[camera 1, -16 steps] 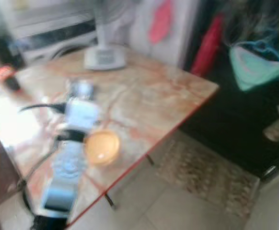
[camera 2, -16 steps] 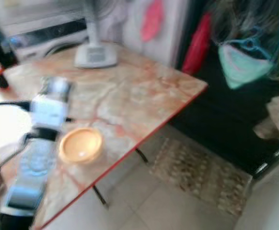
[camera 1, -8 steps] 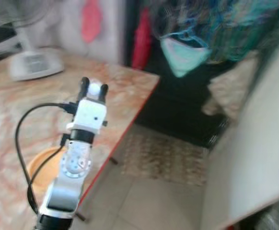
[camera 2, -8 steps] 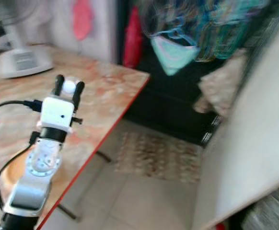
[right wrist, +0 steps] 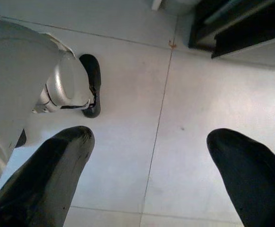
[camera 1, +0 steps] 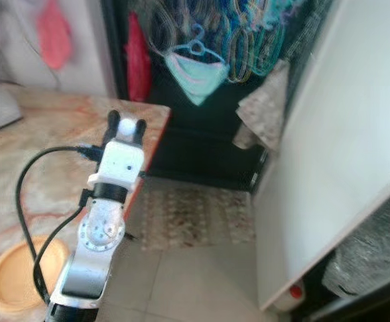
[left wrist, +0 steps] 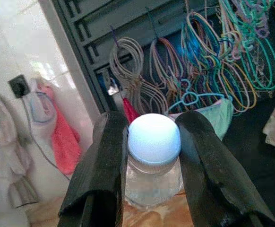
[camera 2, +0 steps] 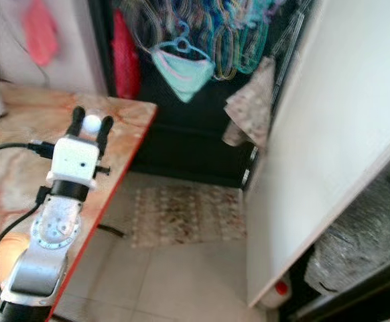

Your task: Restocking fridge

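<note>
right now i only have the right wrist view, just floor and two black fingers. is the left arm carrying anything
Observer: Yes. The left gripper is shut on a small clear bottle with a white cap.
Operator: where is that arm
Observer: Raised in front of the robot, above the edge of the marble table.
Operator: fridge open?
Observer: A white door stands open on the right, with a bag on a dark shelf behind it.
Operator: anything on the table
Observer: An orange bowl, near the left arm's elbow.
</note>
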